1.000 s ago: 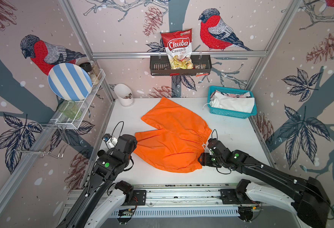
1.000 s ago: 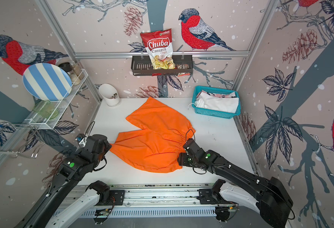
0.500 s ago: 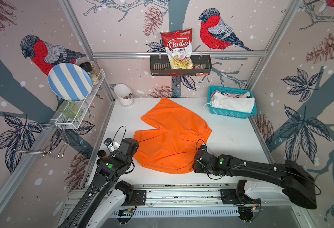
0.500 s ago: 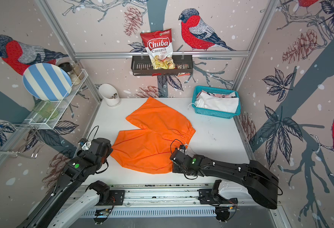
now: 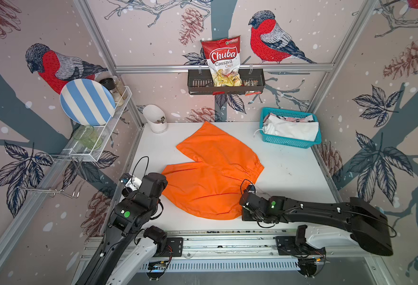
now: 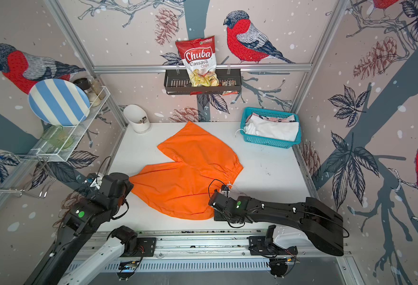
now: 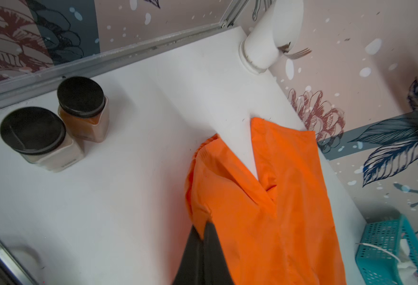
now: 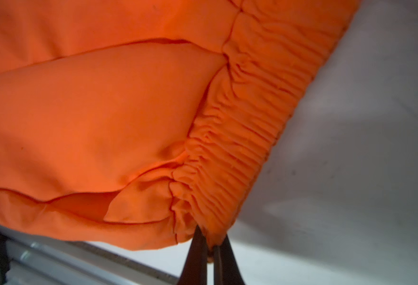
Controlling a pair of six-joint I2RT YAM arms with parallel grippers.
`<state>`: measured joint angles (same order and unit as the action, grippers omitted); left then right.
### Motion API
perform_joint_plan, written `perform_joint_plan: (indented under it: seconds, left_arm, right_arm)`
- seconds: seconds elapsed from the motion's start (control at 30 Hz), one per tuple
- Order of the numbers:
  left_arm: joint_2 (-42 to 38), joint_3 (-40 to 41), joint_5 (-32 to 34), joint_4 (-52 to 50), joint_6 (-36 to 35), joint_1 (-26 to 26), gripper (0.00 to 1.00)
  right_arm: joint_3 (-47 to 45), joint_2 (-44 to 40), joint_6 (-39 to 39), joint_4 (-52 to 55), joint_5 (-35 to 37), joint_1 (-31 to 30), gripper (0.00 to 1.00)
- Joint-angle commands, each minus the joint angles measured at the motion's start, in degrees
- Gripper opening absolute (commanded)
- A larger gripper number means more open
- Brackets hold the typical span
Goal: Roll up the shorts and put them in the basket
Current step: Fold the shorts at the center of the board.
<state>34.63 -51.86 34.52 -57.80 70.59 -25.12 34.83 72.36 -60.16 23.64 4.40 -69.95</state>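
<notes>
Near edge: right gripper (image 8: 210, 238) pinched shut on the waistband corner of the orange shorts (image 5: 210, 177); left gripper (image 7: 203, 229) clamped on the near leg's end, left side. Shorts lie spread mid-surface (image 5: 291, 170). Far right: teal basket (image 5: 287, 142) holding white shorts (image 5: 293, 128)

place: staged robot lab cell, mock home corner
walls: bird-print wallpaper panels (image 5: 141, 37) on aluminium frame (image 5: 153, 69)
base: arm mounting rail (image 5: 227, 244)
props: striped plate (image 5: 87, 102), chips bag (image 5: 224, 59)

Orange shorts (image 5: 210, 177) spread out, unrolled, white shorts (image 5: 294, 128) heaped in basket (image 5: 287, 143)
</notes>
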Motion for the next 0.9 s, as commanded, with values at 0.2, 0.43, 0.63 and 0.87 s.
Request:
perform_joint_plan:
  seconds: [0.2,0.43,0.63,0.87]
  left_arm:
    - [10.9,-12.1,12.1,6.9,-13.9,0.2,0.00]
    - [30.0,-18.5,9.4,26.0,-25.6,0.6,0.00]
    - [49.2,-32.6,5.5,31.7,-28.7,1.3,0.00]
    - [78.4,-58.0,-1.8,28.8,-30.6,3.3,0.00]
  right_arm:
    - [6.6,-4.7,5.0,0.2,-6.4,4.2,0.00]
    - [6.6,-8.0,13.8,-6.1,-16.8,27.6,0.00]
    - [8.4,-1.0,20.9,-12.4,-27.1,49.2,0.00]
    - [10.0,15.5,23.1,-19.4,-25.5,62.5,0.00]
